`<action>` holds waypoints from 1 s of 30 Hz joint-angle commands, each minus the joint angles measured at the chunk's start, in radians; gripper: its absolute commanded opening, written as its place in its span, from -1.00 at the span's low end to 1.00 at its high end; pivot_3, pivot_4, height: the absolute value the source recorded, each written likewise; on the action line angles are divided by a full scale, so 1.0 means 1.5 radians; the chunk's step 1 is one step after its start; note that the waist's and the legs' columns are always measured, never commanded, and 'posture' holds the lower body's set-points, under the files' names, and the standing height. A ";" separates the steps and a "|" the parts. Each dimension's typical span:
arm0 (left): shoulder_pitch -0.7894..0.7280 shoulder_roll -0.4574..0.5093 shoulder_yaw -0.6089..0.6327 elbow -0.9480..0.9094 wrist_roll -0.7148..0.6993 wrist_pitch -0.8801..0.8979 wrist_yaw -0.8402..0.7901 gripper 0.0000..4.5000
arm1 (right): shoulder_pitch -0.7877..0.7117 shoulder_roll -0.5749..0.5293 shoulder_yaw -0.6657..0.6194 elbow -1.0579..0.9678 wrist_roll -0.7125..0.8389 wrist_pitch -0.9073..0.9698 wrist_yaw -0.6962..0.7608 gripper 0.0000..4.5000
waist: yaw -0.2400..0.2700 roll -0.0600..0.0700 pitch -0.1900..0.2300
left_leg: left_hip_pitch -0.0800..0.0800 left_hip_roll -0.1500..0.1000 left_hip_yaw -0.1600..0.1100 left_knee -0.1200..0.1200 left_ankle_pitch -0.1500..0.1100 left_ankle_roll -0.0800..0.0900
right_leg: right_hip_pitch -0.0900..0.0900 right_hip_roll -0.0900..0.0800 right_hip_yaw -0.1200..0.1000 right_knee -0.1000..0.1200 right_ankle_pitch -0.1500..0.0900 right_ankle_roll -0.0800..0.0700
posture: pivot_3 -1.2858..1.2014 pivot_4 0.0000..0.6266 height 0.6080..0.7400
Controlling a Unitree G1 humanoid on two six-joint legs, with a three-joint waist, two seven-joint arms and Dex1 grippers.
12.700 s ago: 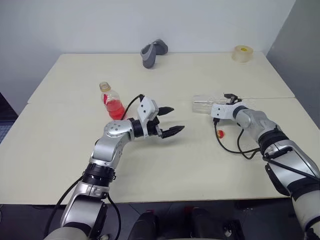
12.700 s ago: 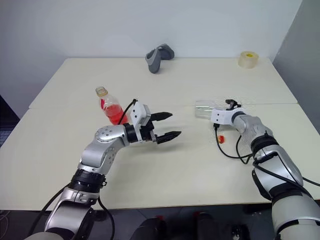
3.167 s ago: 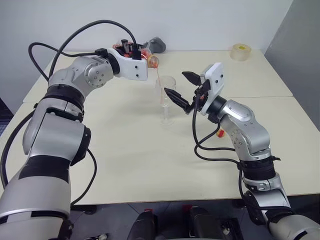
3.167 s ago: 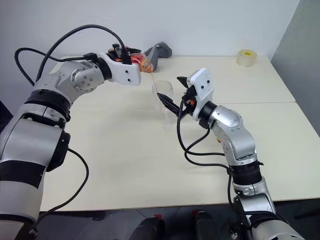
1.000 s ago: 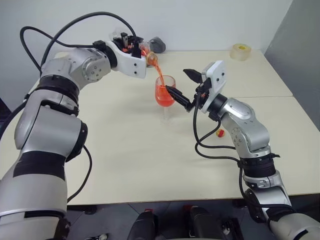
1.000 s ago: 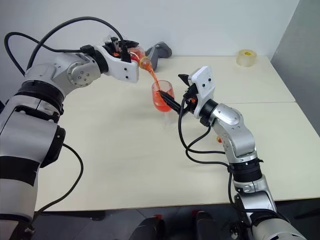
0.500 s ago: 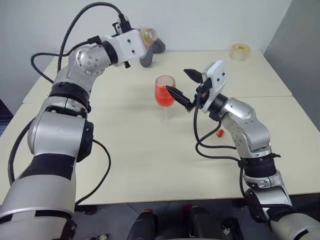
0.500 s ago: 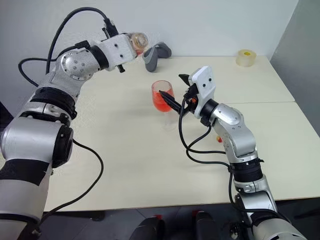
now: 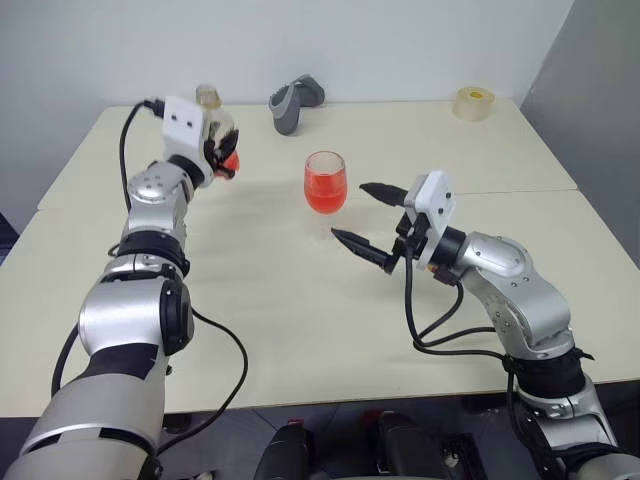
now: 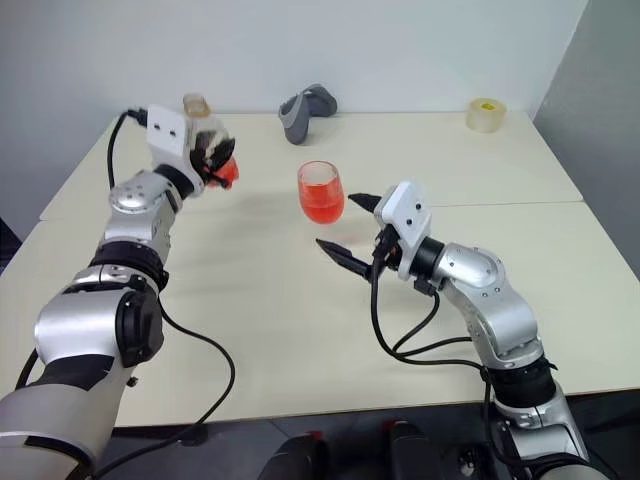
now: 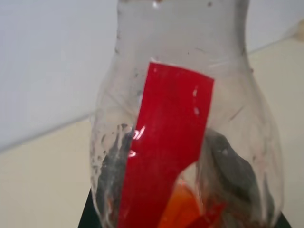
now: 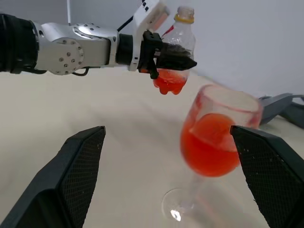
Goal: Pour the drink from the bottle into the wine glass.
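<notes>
Clear plastic bottle [image 12: 175,52] upright, rounded wine glass [image 9: 325,186] red-filled

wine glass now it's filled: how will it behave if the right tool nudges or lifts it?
Likely top-heavy: the wine glass carries the drink high in its bowl over a thin stem and small foot, so a bowl-level push may tip it. Probably fragile and slippery, being thin, clear and smooth. The right tool stands open, clear of it.

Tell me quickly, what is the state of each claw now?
Left claw: closed, holding the bottle upright.
Right claw: open, holding nothing, beside the wine glass.
</notes>
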 commanded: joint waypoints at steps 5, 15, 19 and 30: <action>0.157 -0.027 0.098 -0.179 -0.131 0.047 0.017 -0.39 | 0.114 0.025 0.021 -0.037 -0.011 -0.071 -0.011 1.00 | 0.002 -0.001 -0.002 | 0.002 0.000 0.000 0.000 0.000 0.000 | 0.002 -0.001 0.002 0.000 0.000 0.000 | 0.03 -0.52 1.00; 0.234 -0.084 0.108 -0.281 -0.187 0.126 0.035 -0.39 | 0.118 0.051 -0.002 -0.042 0.028 -0.044 -0.020 1.00 | 0.015 -0.004 -0.002 | 0.002 -0.002 -0.001 0.000 0.000 0.000 | 0.002 -0.002 0.000 0.000 0.000 0.000 | 0.03 -0.52 1.00; 0.229 -0.091 0.105 -0.279 -0.185 0.125 0.035 -0.39 | 0.117 0.054 -0.019 -0.041 0.049 -0.030 -0.030 1.00 | 0.016 -0.004 -0.002 | 0.002 -0.002 -0.001 0.000 0.000 0.000 | 0.002 -0.002 0.000 0.000 0.000 0.000 | 0.03 -0.52 1.00; 0.219 -0.072 0.049 -0.236 -0.103 0.057 0.082 -0.39 | 0.101 0.059 -0.040 -0.036 0.073 -0.009 -0.057 1.00 | 0.016 -0.004 -0.002 | 0.002 -0.003 -0.001 0.000 0.000 0.000 | 0.002 -0.002 0.000 0.000 0.000 0.000 | 0.03 -0.52 1.00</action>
